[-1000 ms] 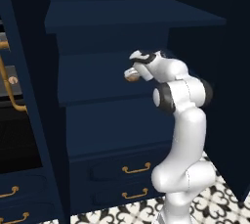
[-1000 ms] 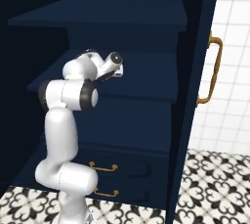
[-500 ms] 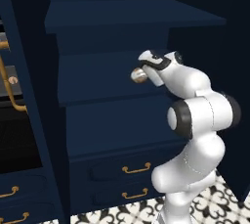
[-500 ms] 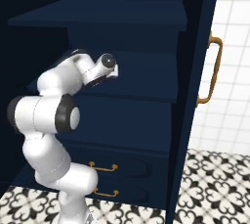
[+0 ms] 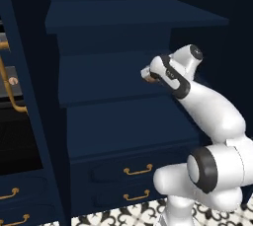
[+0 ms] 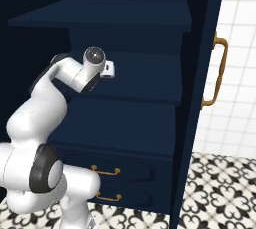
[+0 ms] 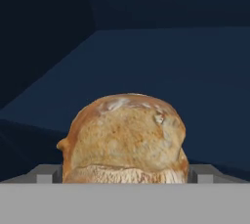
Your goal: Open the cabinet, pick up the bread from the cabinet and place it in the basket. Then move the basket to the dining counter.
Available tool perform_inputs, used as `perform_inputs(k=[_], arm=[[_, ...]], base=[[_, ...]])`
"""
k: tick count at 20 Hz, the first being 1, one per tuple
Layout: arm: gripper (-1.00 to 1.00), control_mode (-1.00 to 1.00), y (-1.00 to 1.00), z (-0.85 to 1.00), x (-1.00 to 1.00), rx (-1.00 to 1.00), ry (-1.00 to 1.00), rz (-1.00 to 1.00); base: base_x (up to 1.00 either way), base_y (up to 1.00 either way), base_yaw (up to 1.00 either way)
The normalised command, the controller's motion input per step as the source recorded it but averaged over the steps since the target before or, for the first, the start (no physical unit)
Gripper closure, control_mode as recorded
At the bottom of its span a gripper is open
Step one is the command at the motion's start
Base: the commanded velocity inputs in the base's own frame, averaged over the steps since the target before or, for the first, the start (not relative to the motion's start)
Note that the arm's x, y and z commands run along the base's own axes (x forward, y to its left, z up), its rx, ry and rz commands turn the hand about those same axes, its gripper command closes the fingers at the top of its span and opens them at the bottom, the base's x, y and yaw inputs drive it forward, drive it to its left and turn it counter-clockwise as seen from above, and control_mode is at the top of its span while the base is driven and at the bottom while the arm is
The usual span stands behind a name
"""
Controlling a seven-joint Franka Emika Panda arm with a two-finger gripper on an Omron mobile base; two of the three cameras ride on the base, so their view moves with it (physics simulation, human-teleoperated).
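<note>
We are at the pick-up step: the cabinet (image 6: 200, 98) stands open, its door swung out to the right with the long brass handle (image 6: 218, 70) showing, and our arm reaches in over the middle shelf (image 5: 108, 77). In the hand view the bread (image 7: 126, 140) sits right in front of us, held off the navy shelf, a golden-brown roll with a floury crust, squarely between the two finger tips (image 7: 45, 173) that rise at either side of it. The gripper (image 7: 125, 175) has its fingers spread wide — they flank the roll and, as far as we can judge, press on it, so we would call it held. From the base views the wrist (image 5: 170, 72) points into the cabinet, and part of the roll shows in the left one. Below the shelves are the low drawers (image 5: 133, 170) with brass pulls, which we leave alone. The next move, as we see it, calls for keeping a gentle hold on the roll — it looks soft and could crush or squeeze out — while carrying it out clear of the shelf above. The basket and the dining counter come after that.
</note>
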Motion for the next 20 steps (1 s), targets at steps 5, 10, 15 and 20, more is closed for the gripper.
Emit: perform_inputs(k=[5,10,15,20], arm=[[1.00,-1.00,-0.19,0.36,-1.00,-0.04,0.00,-0.15],[1.00,-1.00,-0.02,0.34,-1.00,-0.05,0.00,-0.12],[1.00,-1.00,0.00,0.48,-1.00,-0.05,0.02,-0.08],[1.00,-1.00,0.00,0.34,-1.00,-0.03,0.02,-0.06]], base=[[0.00,0.00,0.00],[0.00,0.00,0.00],[0.00,0.00,0.00],[0.00,0.00,0.00]])
